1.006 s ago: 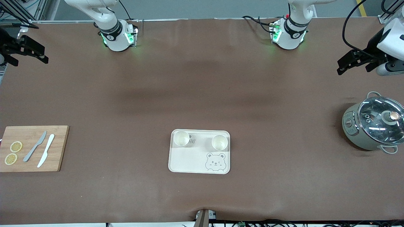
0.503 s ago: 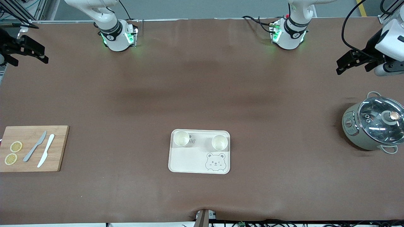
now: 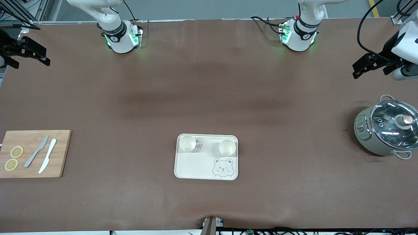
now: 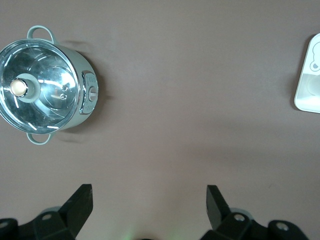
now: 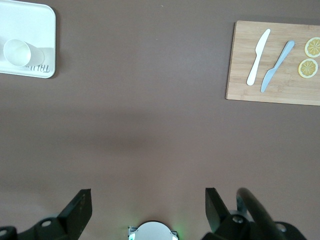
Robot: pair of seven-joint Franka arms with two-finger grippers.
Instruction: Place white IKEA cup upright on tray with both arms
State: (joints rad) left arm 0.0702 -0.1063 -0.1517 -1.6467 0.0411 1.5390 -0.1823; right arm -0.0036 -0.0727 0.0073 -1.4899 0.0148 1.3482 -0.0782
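The cream-white tray (image 3: 192, 166) with the bear drawing lies near the table's middle, toward the front camera. Two white cups stand upright on it, mouths up: one cup (image 3: 187, 143) at the corner toward the right arm's end, the other cup (image 3: 227, 147) toward the left arm's end. My left gripper (image 3: 358, 68) is open and empty, up in the air over the table's left-arm end. My right gripper (image 3: 44, 57) is open and empty over the right-arm end. In the right wrist view the tray (image 5: 35, 20) and one cup (image 5: 16, 52) show. The left wrist view shows the tray's edge (image 4: 306, 97).
A grey-green pot with a glass lid (image 3: 387, 131) stands at the left arm's end, also in the left wrist view (image 4: 45, 92). A wooden cutting board (image 3: 60, 153) with two knives and lemon slices lies at the right arm's end, also in the right wrist view (image 5: 240, 75).
My left gripper has shifted slightly toward the left arm's end of the table. The right gripper, the cups and the tray have not moved.
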